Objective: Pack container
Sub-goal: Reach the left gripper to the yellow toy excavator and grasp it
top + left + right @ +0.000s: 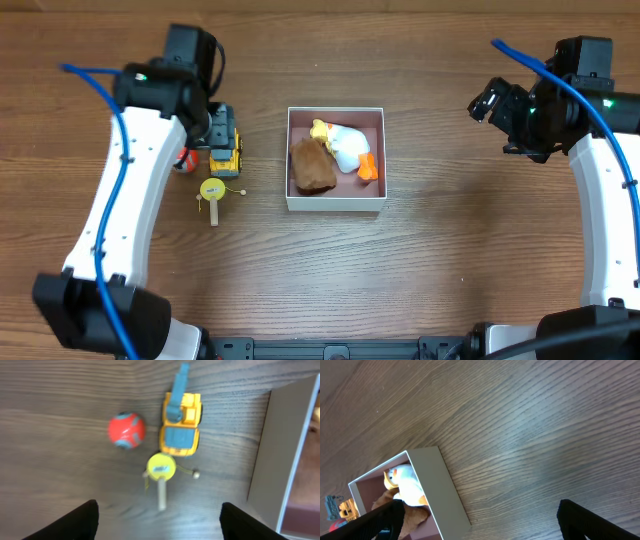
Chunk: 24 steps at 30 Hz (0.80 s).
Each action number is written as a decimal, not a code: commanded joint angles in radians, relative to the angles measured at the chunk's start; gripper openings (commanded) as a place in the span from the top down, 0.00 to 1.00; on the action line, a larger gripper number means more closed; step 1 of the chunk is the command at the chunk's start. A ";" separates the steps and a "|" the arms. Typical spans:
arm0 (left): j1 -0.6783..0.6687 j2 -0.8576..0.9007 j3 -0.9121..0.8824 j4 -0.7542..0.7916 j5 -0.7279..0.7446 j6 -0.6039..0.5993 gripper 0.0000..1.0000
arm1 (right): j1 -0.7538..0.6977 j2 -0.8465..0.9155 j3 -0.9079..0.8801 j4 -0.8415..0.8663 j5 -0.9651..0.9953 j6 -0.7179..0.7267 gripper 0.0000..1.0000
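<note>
The container, a shallow square box with white walls and a pink inside, sits mid-table. It holds a brown plush toy and a white duck with a yellow head and orange feet. Left of it on the table lie a yellow and blue truck, a red ball and a yellow disc toy on a white stick. My left gripper is open and empty above these three toys. My right gripper is open and empty, well to the right of the container.
The left wrist view shows the ball, the truck, the disc toy and the container's wall at the right. The right wrist view shows the container's wall and the duck inside.
</note>
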 commanded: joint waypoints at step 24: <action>0.034 0.304 -0.178 0.319 0.103 0.047 0.20 | -0.002 -0.031 0.014 0.004 -0.001 0.005 0.00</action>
